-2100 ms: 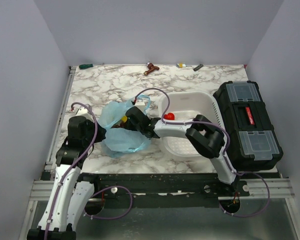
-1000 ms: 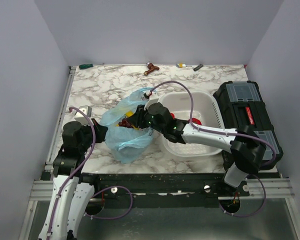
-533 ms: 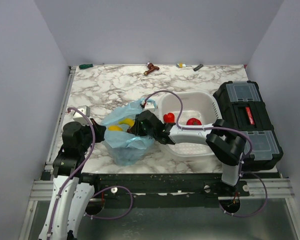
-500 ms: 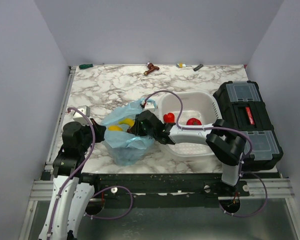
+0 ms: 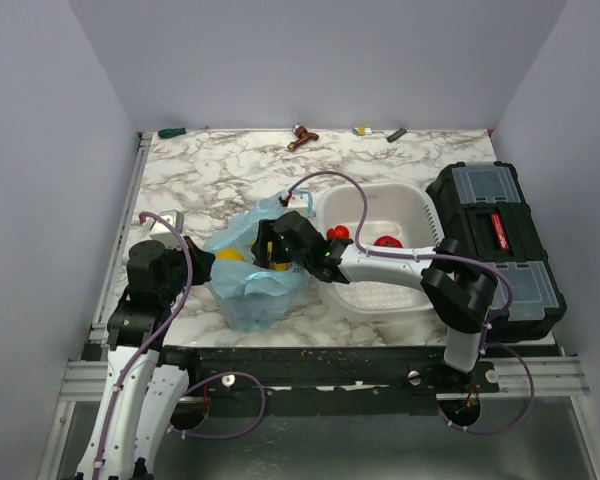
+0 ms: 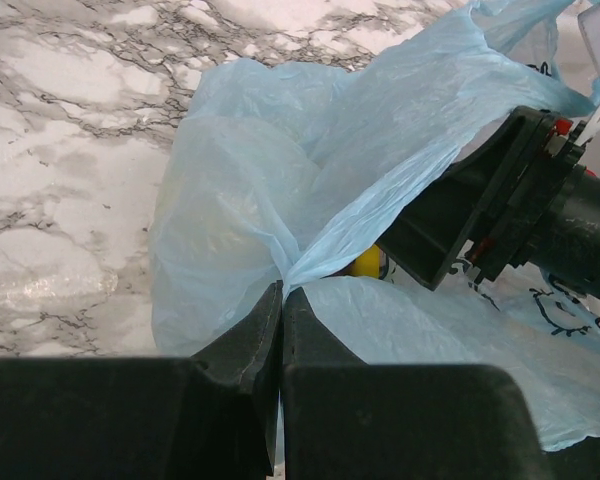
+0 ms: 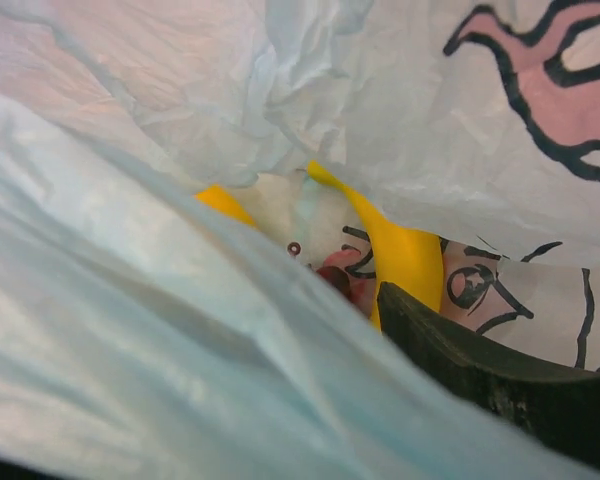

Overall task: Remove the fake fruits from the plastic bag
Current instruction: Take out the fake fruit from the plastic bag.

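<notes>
right gripper point(image 5: 263, 252) shifted inside crinkled plastic bag point(image 5: 242, 295), spread unclear; left gripper point(image 6: 281, 300) pinches its film.

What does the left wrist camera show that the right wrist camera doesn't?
Left wrist only: the left tool pinching the plastic bag from outside, the marble table, the right tool reaching in. Right wrist only: the bag's interior, a banana, the pink cartoon print, one black finger. Both: light-blue bag film and yellow fruit.
</notes>
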Robot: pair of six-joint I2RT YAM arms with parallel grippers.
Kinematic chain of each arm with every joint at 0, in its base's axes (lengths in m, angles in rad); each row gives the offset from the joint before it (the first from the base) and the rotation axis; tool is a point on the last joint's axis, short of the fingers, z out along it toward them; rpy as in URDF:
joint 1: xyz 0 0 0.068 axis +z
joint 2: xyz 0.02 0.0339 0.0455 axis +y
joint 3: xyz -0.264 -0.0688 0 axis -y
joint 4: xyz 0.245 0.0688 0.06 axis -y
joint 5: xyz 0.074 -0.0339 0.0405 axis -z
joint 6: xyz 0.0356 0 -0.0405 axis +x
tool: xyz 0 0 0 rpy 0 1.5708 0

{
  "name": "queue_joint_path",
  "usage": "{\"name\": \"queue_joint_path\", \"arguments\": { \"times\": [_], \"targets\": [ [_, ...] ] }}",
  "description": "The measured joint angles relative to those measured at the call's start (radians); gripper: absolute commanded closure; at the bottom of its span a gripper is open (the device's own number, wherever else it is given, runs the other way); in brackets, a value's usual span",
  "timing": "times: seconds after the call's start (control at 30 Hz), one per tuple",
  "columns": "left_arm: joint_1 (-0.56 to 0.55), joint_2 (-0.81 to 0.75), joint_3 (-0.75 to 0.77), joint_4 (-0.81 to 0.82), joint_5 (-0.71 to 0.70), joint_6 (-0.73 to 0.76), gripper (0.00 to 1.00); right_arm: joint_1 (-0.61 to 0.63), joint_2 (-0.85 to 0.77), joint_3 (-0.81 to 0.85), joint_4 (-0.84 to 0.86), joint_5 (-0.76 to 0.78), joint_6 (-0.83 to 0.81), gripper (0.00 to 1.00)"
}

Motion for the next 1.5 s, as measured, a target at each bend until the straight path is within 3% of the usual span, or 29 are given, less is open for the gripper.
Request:
{"name": "queue_joint_path", "arguments": {
  "times": [0.07, 0.17, 0.23, 0.4, 0.53, 0.73, 1.0, 1.2, 1.5],
  "targets": [
    [0.0, 0.0, 0.0, 0.0, 0.001, 0.0, 1.0, -0.004, 0.002, 0.025, -0.023, 0.002, -0.002, 0.28],
    [0.0, -0.001, -0.001, 0.002, 0.003, 0.0, 1.0, -0.012, 0.015, 0.065, -0.045, 0.011, -0.008, 0.43],
    [0.0, -0.001, -0.002, 0.003, 0.01, 0.0, 1.0, -0.016, 0.031, 0.087, -0.056, 0.024, -0.015, 0.45],
    [0.0, -0.001, -0.003, 0.008, 0.018, 0.0, 1.0, -0.018, 0.084, 0.111, -0.119, 0.04, -0.026, 0.44],
    [0.0, -0.001, -0.003, 0.008, 0.022, 0.0, 1.0, -0.019, 0.119, 0.111, -0.161, 0.022, -0.049, 0.36],
    [0.0, -0.001, -0.004, 0.009, 0.026, 0.0, 1.0, -0.02, 0.139, 0.112, -0.17, -0.013, -0.06, 0.38],
    [0.0, -0.001, -0.004, 0.015, 0.037, 0.0, 1.0, -0.021, 0.197, 0.153, -0.192, -0.045, -0.079, 0.67],
    [0.0, -0.001, -0.004, 0.015, 0.039, 0.0, 1.0, -0.022, 0.166, 0.133, -0.192, -0.098, -0.081, 0.98],
    [0.0, -0.002, -0.004, 0.015, 0.038, 0.0, 1.0, -0.022, -0.049, 0.068, -0.151, -0.136, -0.079, 0.99]
  ]
}}
